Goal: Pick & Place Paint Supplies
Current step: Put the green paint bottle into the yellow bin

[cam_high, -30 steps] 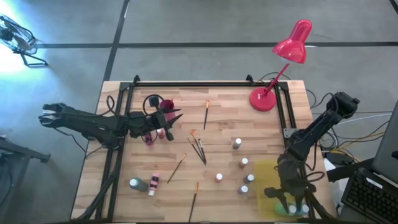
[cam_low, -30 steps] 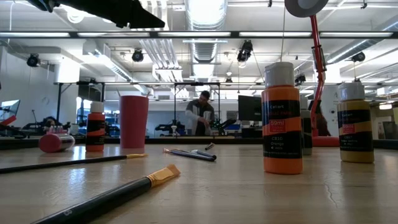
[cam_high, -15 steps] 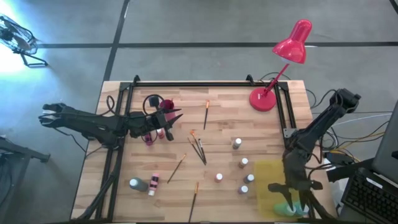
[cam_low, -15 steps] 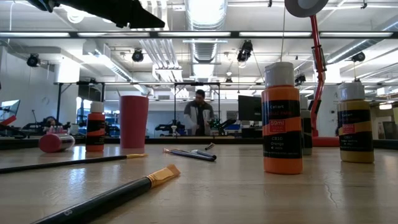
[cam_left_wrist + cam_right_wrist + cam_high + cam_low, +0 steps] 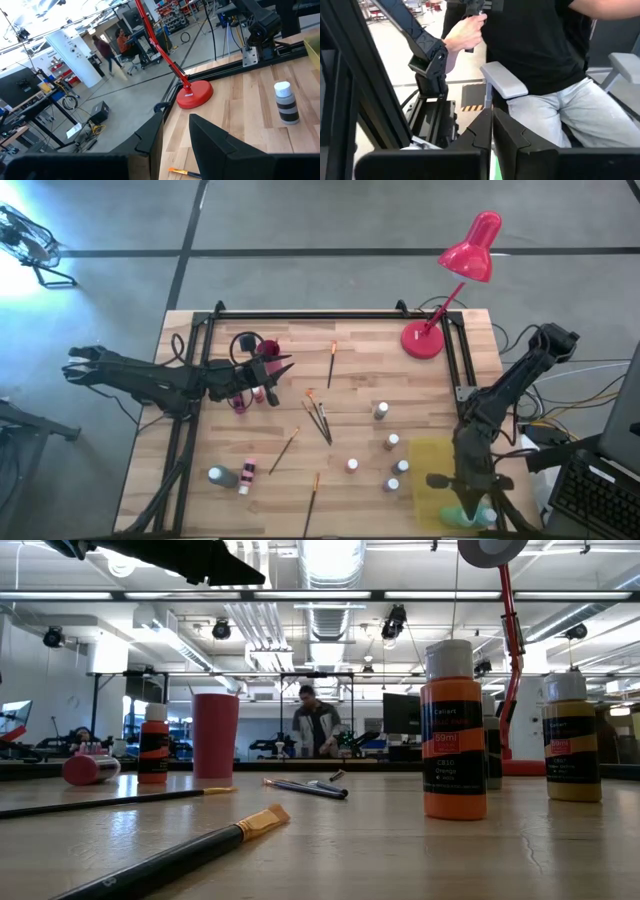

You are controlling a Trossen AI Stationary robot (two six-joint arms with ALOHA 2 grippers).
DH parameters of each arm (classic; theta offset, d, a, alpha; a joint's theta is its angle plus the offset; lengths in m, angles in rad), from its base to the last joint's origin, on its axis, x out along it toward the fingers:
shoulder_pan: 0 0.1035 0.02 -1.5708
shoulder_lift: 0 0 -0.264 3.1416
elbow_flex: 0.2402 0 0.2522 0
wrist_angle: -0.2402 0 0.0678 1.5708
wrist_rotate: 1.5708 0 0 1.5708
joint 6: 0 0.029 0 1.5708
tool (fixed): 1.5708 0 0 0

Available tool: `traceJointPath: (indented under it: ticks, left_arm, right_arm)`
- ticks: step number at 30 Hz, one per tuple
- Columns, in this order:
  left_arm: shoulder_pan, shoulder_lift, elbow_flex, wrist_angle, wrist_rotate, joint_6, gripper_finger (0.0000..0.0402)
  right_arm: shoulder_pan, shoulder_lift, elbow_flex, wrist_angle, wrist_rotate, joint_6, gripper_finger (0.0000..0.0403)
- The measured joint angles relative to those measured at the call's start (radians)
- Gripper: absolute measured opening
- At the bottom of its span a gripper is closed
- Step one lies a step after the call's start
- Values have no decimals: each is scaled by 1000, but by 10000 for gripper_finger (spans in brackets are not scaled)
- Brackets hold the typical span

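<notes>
I am holding my right gripper (image 5: 468,505) at the lower right of the high view, over the near end of the yellow tray (image 5: 428,455). In my right wrist view its fingers are meeting edge to edge, so I am reading them as closed; whether they are pinching anything I cannot tell. Just below them, at the tray's bottom edge, a green bottle (image 5: 458,515) is showing, and I am judging it as already placed.

My left gripper (image 5: 278,366) is waiting at the left centre of the table (image 5: 360,360), its fingers a narrow gap apart in my left wrist view and holding nothing. A pink cup (image 5: 267,348) is standing just beside it.

Most of the work is remaining, in my judgement. Loose paintbrushes (image 5: 320,418) are lying crossed at mid-table, with another brush (image 5: 331,364) above them and two more toward the bottom edge. A grey-banded bottle (image 5: 381,411) and several small white-capped bottles (image 5: 393,442) are standing left of the tray, none on it. Two bottles (image 5: 232,475) are lying at the lower left. An orange bottle (image 5: 453,730) is filling the right of the low view.

The red lamp (image 5: 455,280) at the upper right is no part of the job. A person (image 5: 535,55) is sitting beyond my right fingers, off the table.
</notes>
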Motion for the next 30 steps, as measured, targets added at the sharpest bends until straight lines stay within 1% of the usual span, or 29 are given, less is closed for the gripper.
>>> traceJointPath:
  ticks: [8, 14, 17, 22, 30]
  left_arm:
    - [0, 0, 0, 0, 0, 0, 101]
    - [0, 0, 0, 0, 0, -2, 101]
    - [0, 0, 0, 0, 0, -3, 101]
    - [0, 0, 0, 0, 0, -7, 101]
    - [0, 0, 1, 0, 0, -14, 101]
  right_arm:
    - [38, 12, 0, 4, -7, 0, 8]
    - [40, -3, 0, -18, -8, -8, 8]
    - [40, 9, -24, -24, -6, -27, 8]
    - [40, 31, -57, 45, -7, -25, 8]
    - [40, 30, -86, 76, -5, 0, 8]
